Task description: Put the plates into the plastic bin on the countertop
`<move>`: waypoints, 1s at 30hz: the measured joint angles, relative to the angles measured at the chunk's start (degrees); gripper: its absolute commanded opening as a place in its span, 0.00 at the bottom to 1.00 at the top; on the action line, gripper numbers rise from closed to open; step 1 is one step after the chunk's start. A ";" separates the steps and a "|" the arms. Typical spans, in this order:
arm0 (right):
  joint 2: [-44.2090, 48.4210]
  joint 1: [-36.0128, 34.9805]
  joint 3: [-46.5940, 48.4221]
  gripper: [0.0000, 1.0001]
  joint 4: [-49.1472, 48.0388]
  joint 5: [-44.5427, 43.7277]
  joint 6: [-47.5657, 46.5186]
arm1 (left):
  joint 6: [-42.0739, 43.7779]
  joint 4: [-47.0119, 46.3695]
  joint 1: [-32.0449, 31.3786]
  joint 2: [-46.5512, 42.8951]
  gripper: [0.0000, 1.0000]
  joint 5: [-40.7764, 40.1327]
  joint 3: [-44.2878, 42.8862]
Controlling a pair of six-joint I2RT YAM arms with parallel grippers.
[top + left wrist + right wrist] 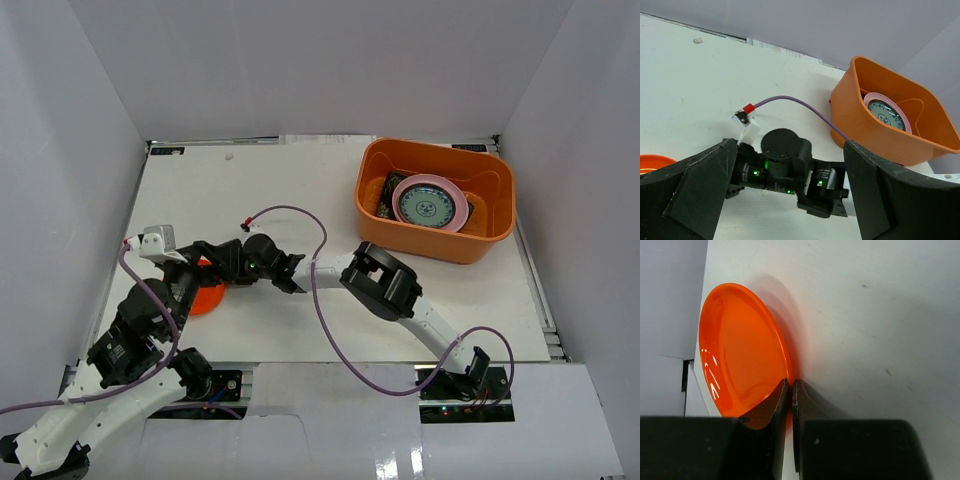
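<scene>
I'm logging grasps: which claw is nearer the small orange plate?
Right. The right claw is closed on the rim of the small orange plate, touching it. The left claw is open and apart from the plate, which shows only at its view's lower-left edge.

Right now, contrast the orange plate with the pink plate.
The orange plate is plain; the pink plate has a patterned teal centre. The orange plate is on the countertop, pinched at its rim by the right end effector; the pink plate rests in the orange bin. Both are round.
</scene>
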State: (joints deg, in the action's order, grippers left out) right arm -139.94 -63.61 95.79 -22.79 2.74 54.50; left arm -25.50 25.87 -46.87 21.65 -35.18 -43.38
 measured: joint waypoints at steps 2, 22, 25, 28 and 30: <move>2.45 0.68 -3.54 0.08 -0.61 -0.04 -0.68 | -0.02 -0.02 0.00 -0.76 0.98 -0.26 0.11; 74.01 53.02 -45.16 0.08 7.89 -10.10 -25.09 | 0.22 -0.68 0.31 6.32 0.98 4.09 0.92; 71.78 61.29 -48.92 0.08 11.28 -7.15 -25.66 | 0.42 -0.55 0.44 9.60 0.98 6.14 0.92; 67.87 66.45 -51.19 0.10 14.80 -4.42 -26.29 | 0.46 -0.52 0.66 11.82 0.98 7.50 0.92; 65.46 67.89 -51.45 0.16 16.63 -3.30 -26.58 | 0.50 -0.50 0.70 12.85 0.98 7.87 0.92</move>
State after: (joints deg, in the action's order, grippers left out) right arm -74.48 4.27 44.34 -6.15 -0.56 27.92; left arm -24.99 25.36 -46.17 34.50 -27.31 -42.46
